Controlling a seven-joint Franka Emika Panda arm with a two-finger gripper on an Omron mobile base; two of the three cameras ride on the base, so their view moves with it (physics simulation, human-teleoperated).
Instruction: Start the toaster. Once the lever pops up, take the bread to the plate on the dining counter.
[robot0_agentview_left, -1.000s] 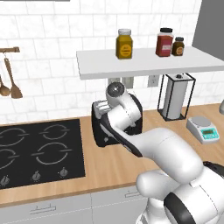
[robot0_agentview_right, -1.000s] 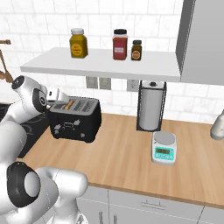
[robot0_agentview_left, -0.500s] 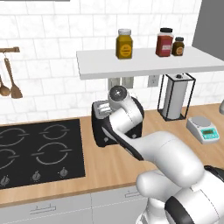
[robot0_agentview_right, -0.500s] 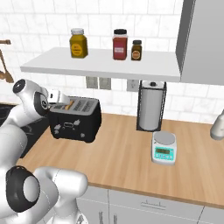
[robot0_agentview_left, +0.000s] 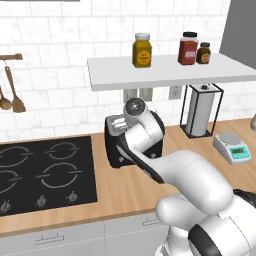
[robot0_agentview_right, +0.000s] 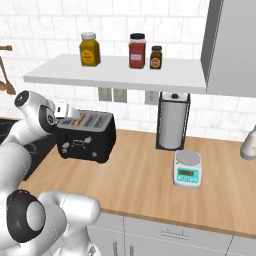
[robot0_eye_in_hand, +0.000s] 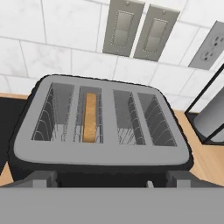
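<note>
I have the gripper (robot0_eye_in_hand: 112, 186) spread about as wide as it goes and empty, its two dark tips showing at six o'clock in the hand view, poised above the front edge of the toaster (robot0_eye_in_hand: 103, 127). Over the last second the jaws eased open only a hair further. In the base views the hand has come down a little over the toaster's left end, so I read this as a move into position over the slots rather than a push on anything.

Looking down from the hand, the toaster shows four slots side by side. The bread (robot0_eye_in_hand: 90, 117) stands on edge in the second slot from nine o'clock, sunk low with its tan top edge below the silver-grey rim. From the right base view the bread (robot0_agentview_right: 79, 120) is a thin tan sliver at the toaster's (robot0_agentview_right: 86, 136) left end, just beside the hand.

My judgement is that the slice is seated but I can't tell whether the lever has been pressed or has popped. Either the start step or the lift-out comes next.
</note>
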